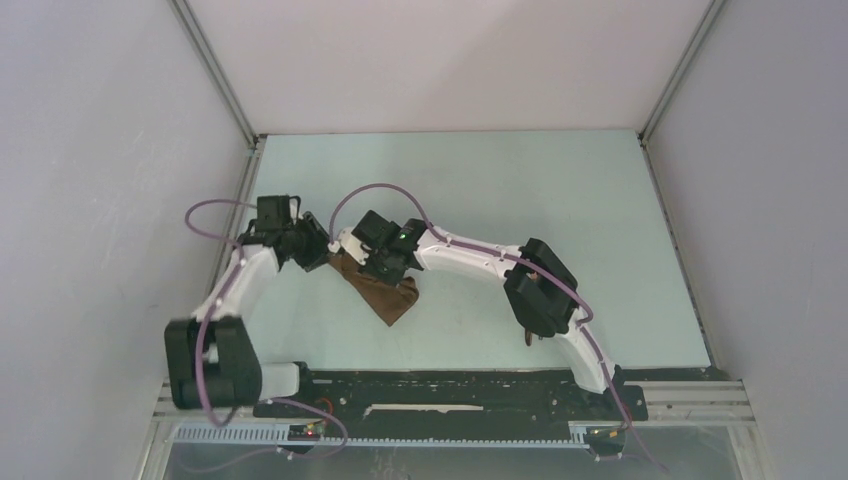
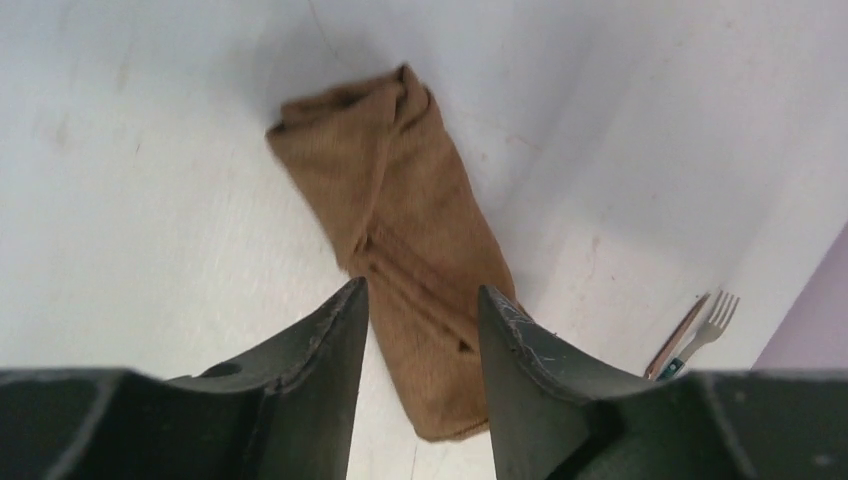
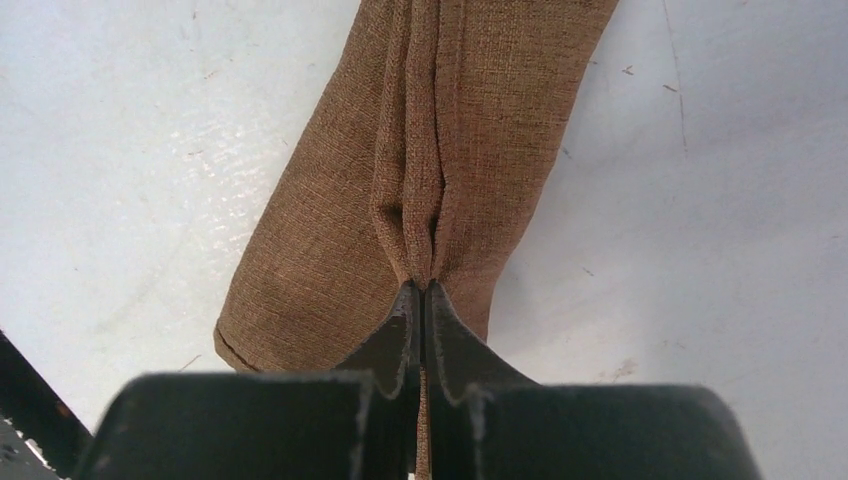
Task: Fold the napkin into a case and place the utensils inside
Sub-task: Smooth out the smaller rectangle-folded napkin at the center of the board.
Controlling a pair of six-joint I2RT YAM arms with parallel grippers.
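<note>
Currently the napkin (image 1: 388,298) lies folded into a narrow brown bundle on the bench (image 1: 520,190), at about 8 o'clock from bench centre. Right fingers (image 3: 395,340) are pinched tight on a raised ridge of cloth running along the bundle's middle. Left fingers (image 2: 325,345) stand apart above the bundle's opposite end, gripping nothing; whether they touch the cloth cannot be told. Utensils (image 2: 720,308) lie side by side near 5 o'clock, well apart from the napkin.
</note>
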